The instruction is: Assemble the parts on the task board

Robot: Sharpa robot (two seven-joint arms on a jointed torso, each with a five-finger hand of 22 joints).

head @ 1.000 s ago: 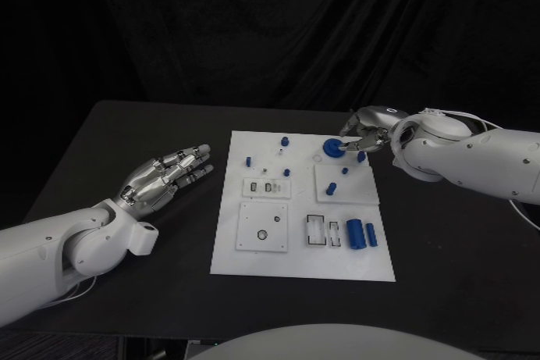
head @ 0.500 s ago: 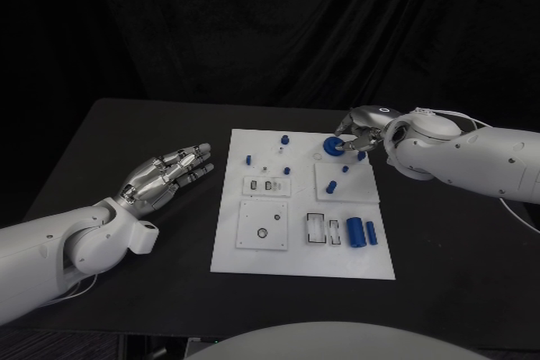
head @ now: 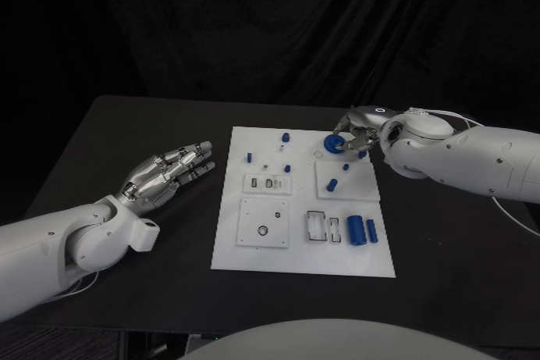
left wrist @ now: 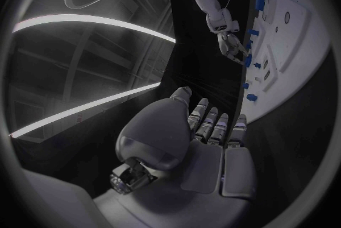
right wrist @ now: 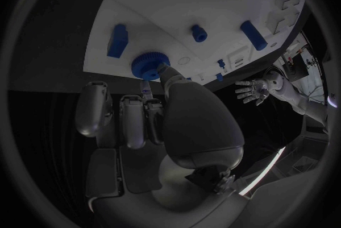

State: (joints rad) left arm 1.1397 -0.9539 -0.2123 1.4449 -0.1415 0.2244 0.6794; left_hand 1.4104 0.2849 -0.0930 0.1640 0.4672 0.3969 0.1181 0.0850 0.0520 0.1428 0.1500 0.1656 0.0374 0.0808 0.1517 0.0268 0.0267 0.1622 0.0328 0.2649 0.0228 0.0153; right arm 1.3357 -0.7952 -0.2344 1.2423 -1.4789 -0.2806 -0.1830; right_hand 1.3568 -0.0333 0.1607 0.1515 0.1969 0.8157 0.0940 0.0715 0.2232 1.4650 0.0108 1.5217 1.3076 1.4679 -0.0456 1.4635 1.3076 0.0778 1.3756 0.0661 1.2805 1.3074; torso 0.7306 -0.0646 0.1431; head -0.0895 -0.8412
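From overhead, the right hand (head: 358, 136) pinches a round blue knob (head: 333, 144) at the far edge of the task board (head: 303, 262); the left hand (head: 168, 175) hovers beside the board, fingers spread, holding nothing. The left wrist view shows the same spread fingers (left wrist: 215, 127). In the right wrist view, the fingertips (right wrist: 165, 74) grip the knob's rim only, so I reckon it could tilt and slip.
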